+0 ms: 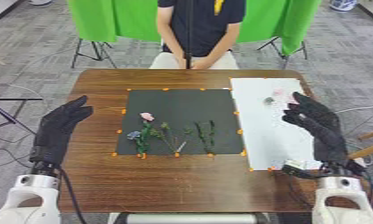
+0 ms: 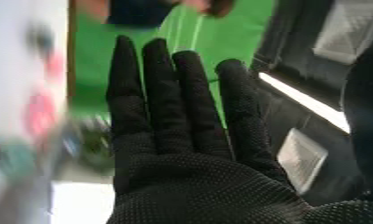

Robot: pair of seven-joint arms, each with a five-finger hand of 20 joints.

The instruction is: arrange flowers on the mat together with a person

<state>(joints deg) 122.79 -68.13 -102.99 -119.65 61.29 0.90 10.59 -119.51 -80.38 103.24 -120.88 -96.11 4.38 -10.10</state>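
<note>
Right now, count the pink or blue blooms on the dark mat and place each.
2. The pink bloom is on the left part of the dark mat; the blue bloom is nearer the robot, by the left edge. Others may be hidden among the stems.

Brown wooden table with a black mat at its centre, edged by small orange markers. On the mat, a pink flower lies towards ten o'clock, a blue flower at eight, and leafy green sprigs around five. A white sheet adjoins at three o'clock, pale pink blooms near its twelve. Black-gloved robot hands, fingers relaxed: left hand at ten o'clock, right hand at two, over the sheet's edge
</note>
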